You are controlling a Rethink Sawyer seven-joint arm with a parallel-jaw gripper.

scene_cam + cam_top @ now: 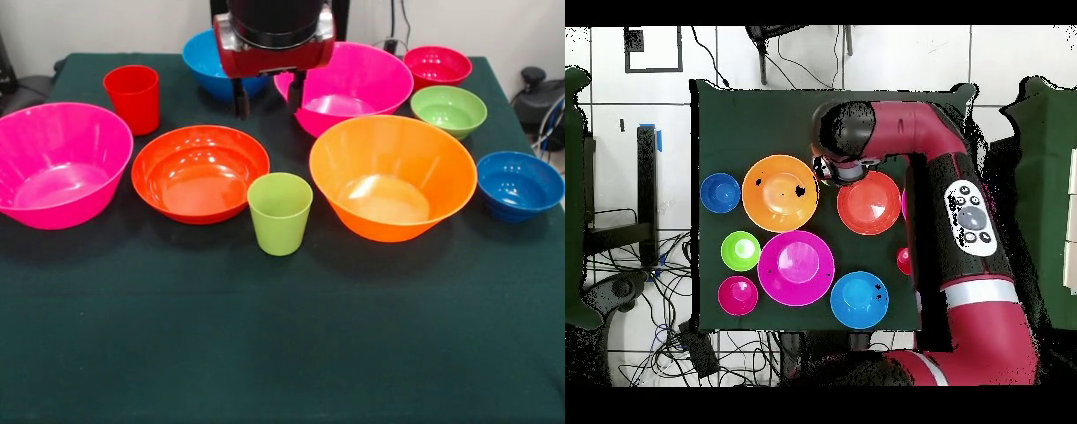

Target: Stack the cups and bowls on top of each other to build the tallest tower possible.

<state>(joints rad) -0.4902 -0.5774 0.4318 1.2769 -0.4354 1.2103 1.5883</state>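
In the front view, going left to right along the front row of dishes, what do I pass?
Big pink bowl → red-orange bowl → lime green cup → orange bowl → dark blue bowl.

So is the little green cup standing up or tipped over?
Standing up. The lime green cup sits on its narrow base on the table, round open mouth facing up, empty inside.
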